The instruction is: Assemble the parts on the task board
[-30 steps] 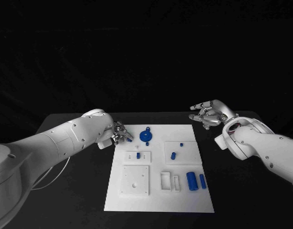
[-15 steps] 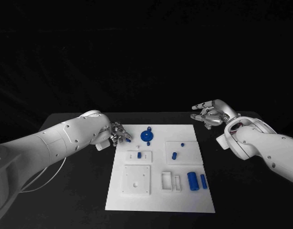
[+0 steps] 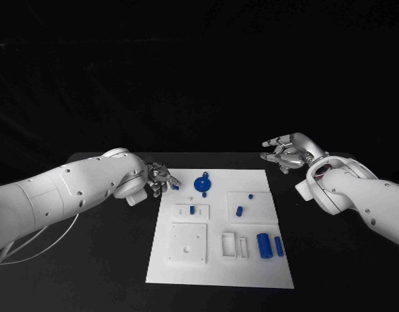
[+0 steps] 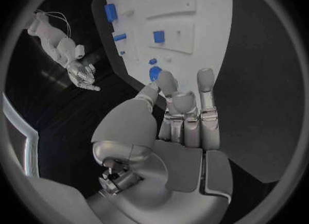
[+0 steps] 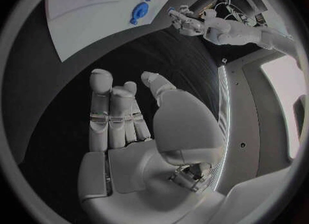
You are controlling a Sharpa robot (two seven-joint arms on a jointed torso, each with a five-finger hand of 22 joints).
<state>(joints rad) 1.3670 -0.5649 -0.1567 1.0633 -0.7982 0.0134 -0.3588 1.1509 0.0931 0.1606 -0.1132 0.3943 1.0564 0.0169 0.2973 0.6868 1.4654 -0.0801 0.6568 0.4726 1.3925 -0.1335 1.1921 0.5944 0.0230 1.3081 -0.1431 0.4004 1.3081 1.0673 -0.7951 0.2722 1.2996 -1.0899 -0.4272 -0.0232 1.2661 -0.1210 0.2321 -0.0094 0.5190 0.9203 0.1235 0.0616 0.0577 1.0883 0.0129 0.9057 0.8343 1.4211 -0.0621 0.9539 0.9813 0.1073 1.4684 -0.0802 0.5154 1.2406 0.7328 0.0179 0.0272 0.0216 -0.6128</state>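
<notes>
Hands barely moved — left hand [image 3: 159, 179] still hovers by the board's [image 3: 220, 270] edge, closed on a small blue piece, right hand [image 3: 288, 153] spread.

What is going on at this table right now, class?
A two-armed white robot faces a flat white rectangular task board on a black table. Small blue plastic parts lie on the board, among them a round blue disc-shaped part at its far end. The left robot hand hovers at the board's far left corner with a small blue piece at its fingertips. The right robot hand hangs open beyond the far right corner, holding nothing.
</notes>
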